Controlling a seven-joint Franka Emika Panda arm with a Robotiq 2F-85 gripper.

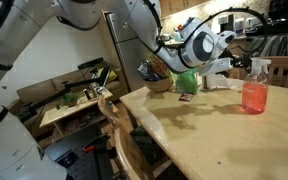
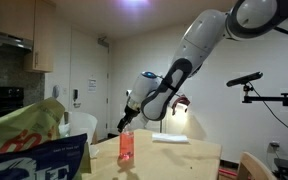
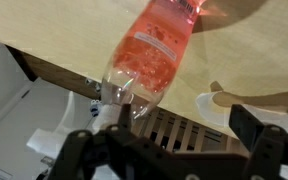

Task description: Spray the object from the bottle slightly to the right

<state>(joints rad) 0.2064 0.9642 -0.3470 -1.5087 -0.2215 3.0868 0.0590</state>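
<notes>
The bottle [image 1: 254, 90] is a small clear spray bottle with pink-red liquid and a white trigger head. It stands upright on the wooden table [image 1: 214, 135] in both exterior views [image 2: 126, 148]. My gripper [image 1: 240, 62] is at the bottle's head, just above it in an exterior view [image 2: 127, 122]. In the wrist view the bottle [image 3: 156, 48] fills the upper middle. Its head sits close to one finger of the gripper [image 3: 169, 135]. The fingers are wide apart and grip nothing.
A green bag [image 1: 187, 80] and a wooden bowl [image 1: 160, 85] stand at the table's far end, with white paper [image 1: 220, 82] beside them. A wooden chair [image 1: 124, 135] stands at the table edge. A printed bag [image 2: 34, 150] fills the foreground. A camera arm [image 2: 246, 78] reaches in.
</notes>
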